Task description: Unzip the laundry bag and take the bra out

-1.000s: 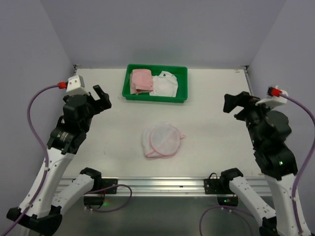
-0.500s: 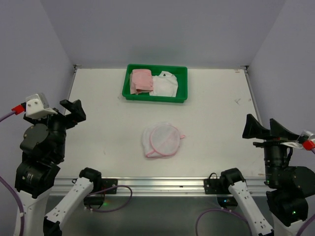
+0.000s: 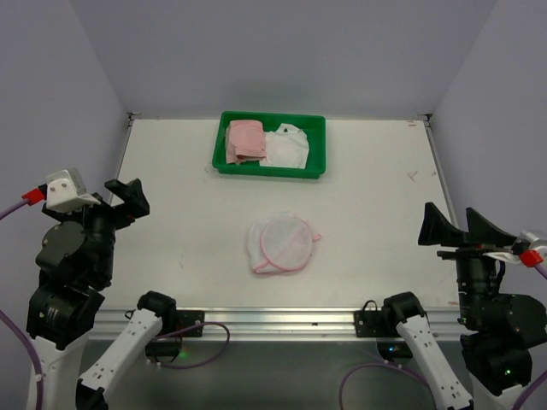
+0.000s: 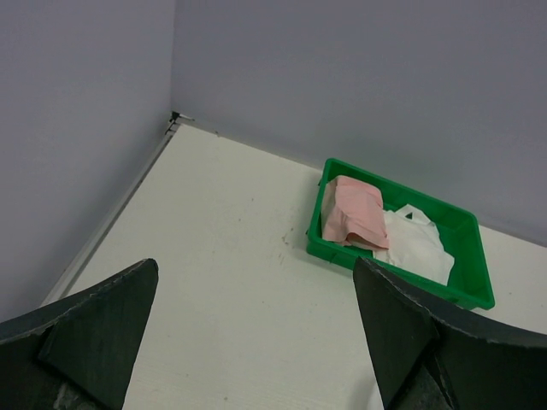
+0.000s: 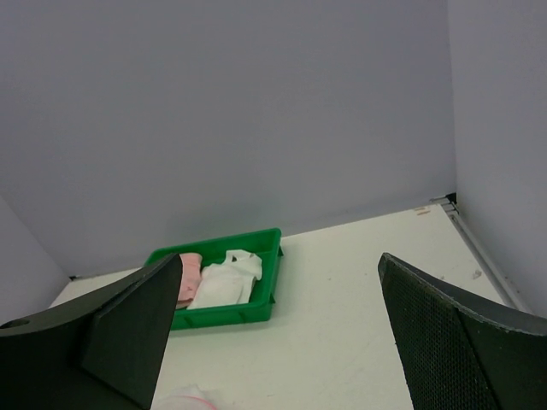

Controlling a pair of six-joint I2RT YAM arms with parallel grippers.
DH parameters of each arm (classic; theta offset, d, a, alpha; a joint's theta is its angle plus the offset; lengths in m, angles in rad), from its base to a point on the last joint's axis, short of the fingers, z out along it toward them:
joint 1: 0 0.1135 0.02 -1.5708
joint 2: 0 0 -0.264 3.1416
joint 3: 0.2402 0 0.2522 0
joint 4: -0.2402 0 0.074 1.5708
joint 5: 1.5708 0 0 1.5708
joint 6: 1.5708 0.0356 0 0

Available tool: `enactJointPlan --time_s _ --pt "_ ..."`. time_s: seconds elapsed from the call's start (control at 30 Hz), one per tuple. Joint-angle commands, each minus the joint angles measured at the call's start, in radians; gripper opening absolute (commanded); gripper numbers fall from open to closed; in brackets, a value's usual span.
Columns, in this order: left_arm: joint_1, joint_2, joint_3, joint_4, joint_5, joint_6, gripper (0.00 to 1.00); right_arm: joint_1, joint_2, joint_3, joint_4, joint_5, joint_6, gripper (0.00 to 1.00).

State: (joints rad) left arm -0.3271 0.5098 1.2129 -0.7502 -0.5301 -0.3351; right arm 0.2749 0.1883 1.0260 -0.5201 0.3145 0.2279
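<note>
Two claws stand wide and hold nothing, each drawn back to its own near corner of the surface (image 3: 179, 213): the left claw (image 3: 126, 198) above the left edge, the right claw (image 3: 453, 226) above the right edge. Their spread fingers frame bare surface, the far wall and part of a tray in both wrist views, a posture that keeps the middle of the work area unobstructed for the overhead camera. Between them, well apart from either claw, the laundry bag (image 3: 280, 243) lies flat, a round white mesh pouch edged in pink. Whether its zip is open or shut is too small to tell, and no bra can be made out through the mesh. At the far side sits a green tray (image 3: 318, 145) holding a folded pink garment (image 3: 246, 138) beside a white garment (image 3: 286, 147); whether either is the bra cannot be told. The scene would suit a closed bag waiting to be opened as well as an emptied bag left behind with its contents in the tray.
</note>
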Motion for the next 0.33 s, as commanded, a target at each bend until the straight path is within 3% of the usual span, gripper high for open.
enactJointPlan --time_s 0.0,0.3 --pt "0.007 0.029 -0.010 0.014 0.027 -0.013 1.00 0.001 -0.003 -0.003 0.040 -0.028 -0.019 0.99" --pt "0.007 0.041 -0.046 0.023 0.050 -0.025 1.00 0.001 0.007 0.000 0.037 -0.035 -0.019 0.99"
